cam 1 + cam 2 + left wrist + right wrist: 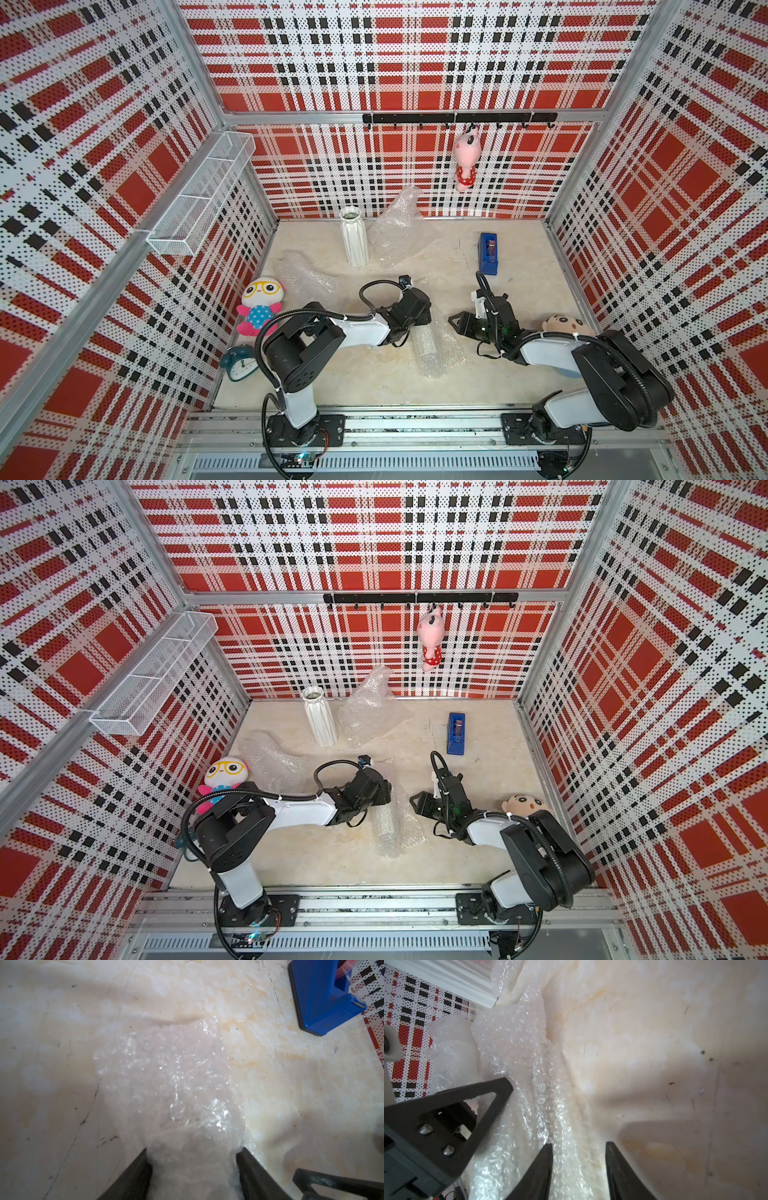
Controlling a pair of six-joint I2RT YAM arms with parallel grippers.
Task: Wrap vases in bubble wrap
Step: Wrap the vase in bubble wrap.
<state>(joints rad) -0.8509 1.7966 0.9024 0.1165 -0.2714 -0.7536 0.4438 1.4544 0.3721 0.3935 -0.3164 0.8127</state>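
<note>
Near centre, the left gripper [193,1151] pinches the end of the wrapped roll [430,353], seemingly to pin it. The right gripper [579,1144], jaws spread, straddles the roll's loose edge, likely to fold it over. A bare vase [354,241] stands far back beside spare wrap [392,232].

Left arm [361,328]: low, reaching towards the bubble wrap bundle [430,353].
Left tool [192,1149]: jaws clamped on both sides of the bubble wrap bundle.
Right tool [578,1144]: jaws apart, tips at the bundle's edge.
</note>
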